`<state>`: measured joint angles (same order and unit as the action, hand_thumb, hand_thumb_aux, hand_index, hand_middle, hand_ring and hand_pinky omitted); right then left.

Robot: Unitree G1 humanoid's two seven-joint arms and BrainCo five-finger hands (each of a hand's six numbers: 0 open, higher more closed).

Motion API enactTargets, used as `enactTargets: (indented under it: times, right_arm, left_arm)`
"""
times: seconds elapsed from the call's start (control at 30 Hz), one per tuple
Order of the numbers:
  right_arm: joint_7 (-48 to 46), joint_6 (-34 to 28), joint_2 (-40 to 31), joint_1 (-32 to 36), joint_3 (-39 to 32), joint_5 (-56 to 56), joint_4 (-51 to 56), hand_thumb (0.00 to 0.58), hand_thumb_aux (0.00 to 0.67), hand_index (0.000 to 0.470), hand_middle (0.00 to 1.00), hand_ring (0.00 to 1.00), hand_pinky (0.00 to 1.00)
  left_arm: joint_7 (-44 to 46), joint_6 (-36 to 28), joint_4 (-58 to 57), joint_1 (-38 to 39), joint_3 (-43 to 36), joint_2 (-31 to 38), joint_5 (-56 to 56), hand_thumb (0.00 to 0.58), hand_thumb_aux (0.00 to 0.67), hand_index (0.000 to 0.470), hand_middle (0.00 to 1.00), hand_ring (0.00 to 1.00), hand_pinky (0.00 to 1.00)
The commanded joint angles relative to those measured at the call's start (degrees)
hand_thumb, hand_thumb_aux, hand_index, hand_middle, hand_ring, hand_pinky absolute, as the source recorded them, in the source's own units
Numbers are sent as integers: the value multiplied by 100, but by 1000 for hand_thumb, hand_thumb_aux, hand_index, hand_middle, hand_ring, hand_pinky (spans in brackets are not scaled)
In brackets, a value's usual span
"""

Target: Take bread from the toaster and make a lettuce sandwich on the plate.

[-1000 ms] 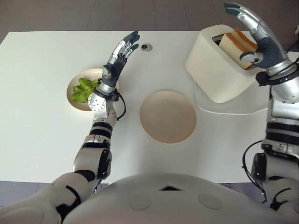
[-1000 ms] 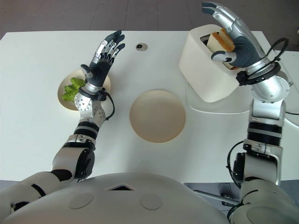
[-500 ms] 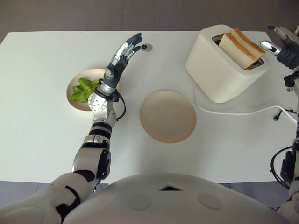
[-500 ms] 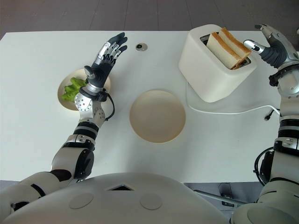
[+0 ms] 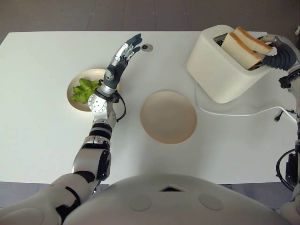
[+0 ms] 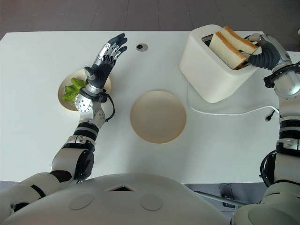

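Right eye view, right hand [image 6: 265, 51] curled on, seemingly gripping, bread [image 6: 226, 47] in toaster [image 6: 206, 70], left hand [image 6: 104, 61] fingers spread, holding nothing, beside lettuce [image 6: 72, 89], plate [image 6: 158, 117] mid-table [image 6: 37, 140].

No legible text, label, brand or number, seemingly, even on the toaster [image 5: 216, 65].

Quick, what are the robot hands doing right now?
Left robot hand: open, holding nothing.
Right robot hand: closed on the bread in the toaster.
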<state>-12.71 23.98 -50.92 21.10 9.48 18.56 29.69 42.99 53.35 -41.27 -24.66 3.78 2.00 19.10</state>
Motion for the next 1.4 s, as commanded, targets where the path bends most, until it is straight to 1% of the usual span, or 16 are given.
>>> enactTargets:
  times: [0.03,0.1,0.23,0.33,0.47,0.53,0.6,0.67,0.73,0.8,0.87,0.9,1.0,1.1,1.23,1.4]
  right_arm:
    - [6,147,331,223,316,-833,-418,580,670,470,1000,1000,1000]
    - [68,177,451,309,398,-1060,-549,580,670,470,1000,1000,1000]
    - [539,305,668,613,561,-1145,-536,580,670,470,1000,1000,1000]
    - [816,548,817,784,718,-1303,-680,580,670,470,1000,1000,1000]
    - [713,812,947,719,918,-1833,-1112,580,670,470,1000,1000,1000]
    - [377,798,1062,623,840,-2276,-1508,580,670,470,1000,1000,1000]
    - [-77,699,1196,525,663,-2753,-1804,580,670,470,1000,1000,1000]
    - [-507,488,1356,408,462,-3163,-2026,580,670,470,1000,1000,1000]
    - [-937,209,1454,229,217,-3439,-2238,580,670,470,1000,1000,1000]
    - [-1477,-171,1495,-72,-265,-3368,-2294,580,670,470,1000,1000,1000]
    - [-1927,-349,1554,-358,-722,-3155,-2198,580,670,470,1000,1000,1000]
    - [-2158,-321,1559,-546,-953,-3030,-2187,580,670,470,1000,1000,1000]
    - [-2688,-248,1643,-1044,-1518,-2769,-2220,580,670,470,1000,1000,1000]
    - [-2946,-132,1661,-1263,-1856,-2416,-2037,580,670,470,1000,1000,1000]
    - [-3099,79,1628,-1308,-2110,-1960,-1517,580,670,470,1000,1000,1000]
    - [-2753,254,1725,-1091,-2352,-1179,-918,580,670,470,1000,1000,1000]
  left_arm:
    - [-29,32,-120,32,26,95,-89,0,0,0,0,0,0]
    - [-42,28,-152,1,81,157,-55,0,0,0,0,0,0]
    - [-127,114,-107,-35,193,318,-59,0,0,0,0,0,0]
    - [-370,360,-52,-66,394,687,-252,0,0,0,0,0,0]
    - [-1204,1024,106,27,772,1487,-1600,0,0,0,0,0,0]
    - [-1892,1056,273,254,948,1998,-2927,0,0,0,0,0,0]
    - [-2492,711,587,602,828,2469,-4288,0,0,0,0,0,0]
    - [-2929,347,734,803,709,2740,-4936,0,0,0,0,0,0]
    - [-3313,30,749,869,609,2936,-5294,0,0,0,0,0,0]
    - [-3673,-339,622,928,464,3169,-5622,0,0,0,0,0,0]
    - [-4052,-796,502,962,308,3390,-5943,0,0,0,0,0,0]
    - [-4194,-1005,466,955,231,3470,-6046,0,0,0,0,0,0]
    - [-4525,-1473,375,912,1,3660,-6197,0,0,0,0,0,0]
    - [-4663,-1707,418,935,-163,3803,-6121,0,0,0,0,0,0]
    - [-4525,-1830,597,1155,-250,3999,-5784,0,0,0,0,0,0]
    - [-3970,-1973,523,1340,-556,4089,-5451,0,0,0,0,0,0]
